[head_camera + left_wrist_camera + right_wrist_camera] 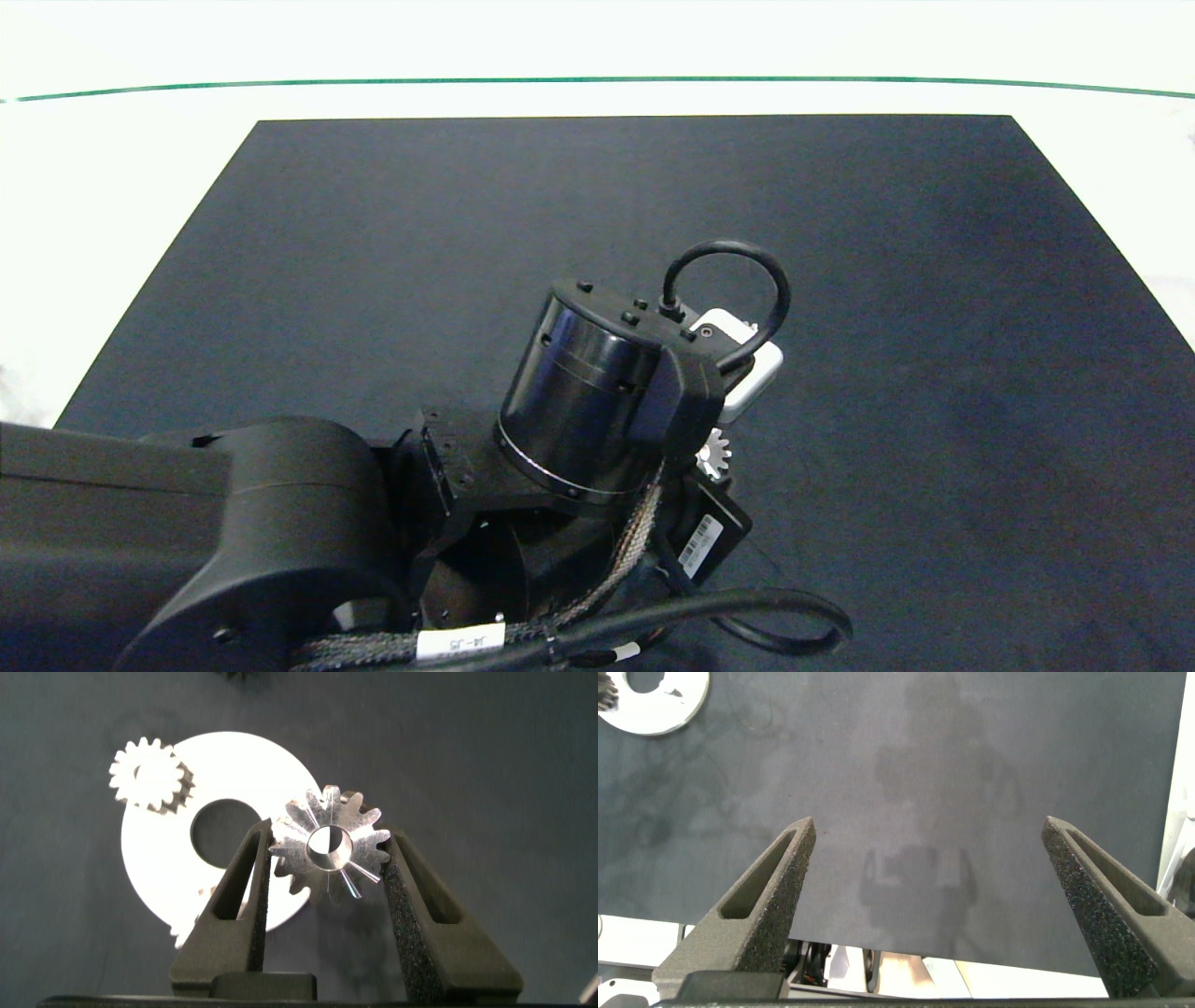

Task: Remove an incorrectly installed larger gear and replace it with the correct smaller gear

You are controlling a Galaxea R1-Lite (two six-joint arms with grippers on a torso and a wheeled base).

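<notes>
Above the white disc (168, 882) and its small gear (148, 773), left claw (324, 873) pinches the larger gear (329, 845); right claw (924, 859) spread.

Dark mat (373, 233) w/ white disc (159, 873)

From above we can't see much: the left arm (401, 523) covers the white disc and most of the gears, with just a few teeth of one gear (714, 455) poking out. In the right wrist view the white disc (654, 700) is cropped at the corner.
</notes>
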